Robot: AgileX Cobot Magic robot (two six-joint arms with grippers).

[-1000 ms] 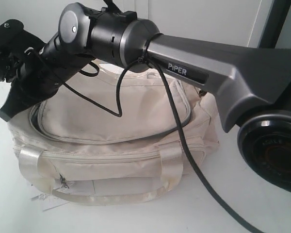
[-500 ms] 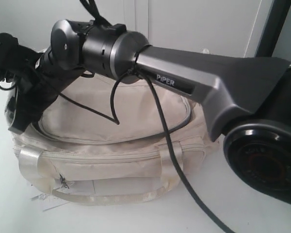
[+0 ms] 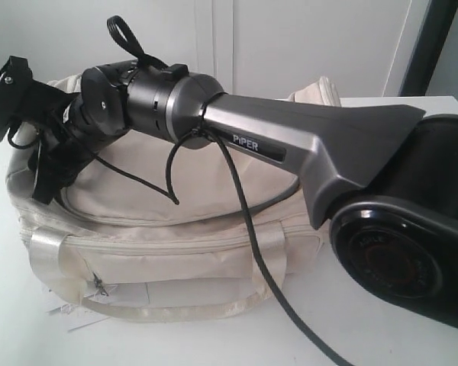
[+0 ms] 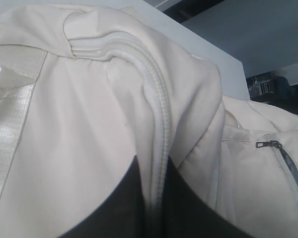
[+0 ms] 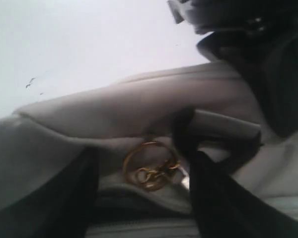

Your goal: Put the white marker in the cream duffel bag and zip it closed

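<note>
Bag (image 3: 198, 259) on table (image 3: 175, 347), long side facing exterior camera | left gripper (image 4: 154, 171) clamped on bag's zipper (image 4: 156, 99) seam, fabric bunched | right gripper (image 5: 141, 146) at bag's end on exterior view's left, fingers apart either side of gold charm (image 5: 149, 171), looks open, view blurry | charm contact: cannot tell

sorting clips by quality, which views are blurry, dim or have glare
Exterior view: evenly lit and fairly sharp, with glare rings on the right arm's black joint. Left wrist view: bright, cream duffel bag in focus. Right wrist view: dim and blurred, gold charm smeared.
</note>
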